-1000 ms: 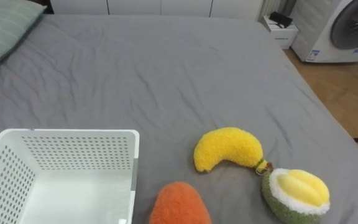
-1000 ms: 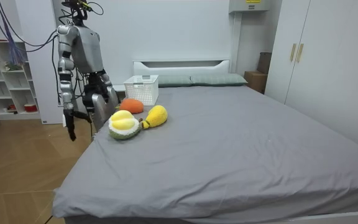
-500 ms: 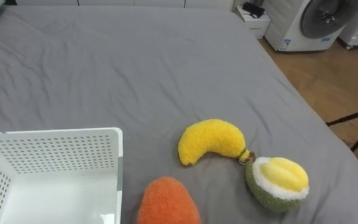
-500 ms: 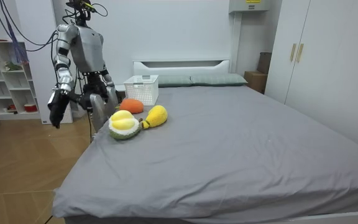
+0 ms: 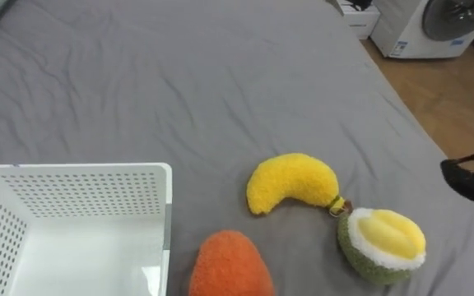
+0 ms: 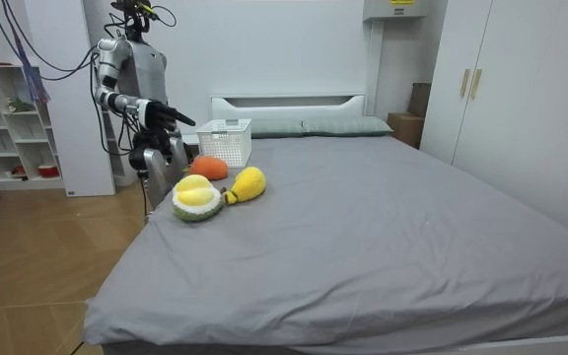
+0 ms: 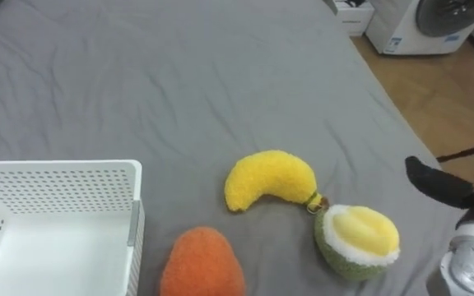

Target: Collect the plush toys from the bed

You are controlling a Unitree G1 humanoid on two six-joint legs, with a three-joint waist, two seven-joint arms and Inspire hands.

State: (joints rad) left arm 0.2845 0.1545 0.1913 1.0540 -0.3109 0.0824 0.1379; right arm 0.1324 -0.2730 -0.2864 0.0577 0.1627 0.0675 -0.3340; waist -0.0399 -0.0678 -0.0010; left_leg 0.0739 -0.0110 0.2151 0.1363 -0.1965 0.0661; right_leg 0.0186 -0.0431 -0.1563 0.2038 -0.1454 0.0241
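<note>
Grey bed (image 5: 179, 82): plush banana (image 5: 293, 181), durian (image 5: 383, 244), orange toy (image 5: 230, 265) beside white basket (image 5: 81, 171).
Right hand (image 7: 441, 184) near the durian, fingers (image 7: 422, 173) straight, holding nothing.

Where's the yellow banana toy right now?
The banana toy lies on the bed, right of centre in the left eye view, right of the white basket, its right end by the durian toy, the orange toy nearer the robot.

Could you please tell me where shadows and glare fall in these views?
Left eye view: soft light, faint shadows under the plush banana and durian toy, a small glint on the floor of the white basket. Right eye view: the right hand reads dark at the edge of the grey bed. Room view: even light, no glare.
</note>
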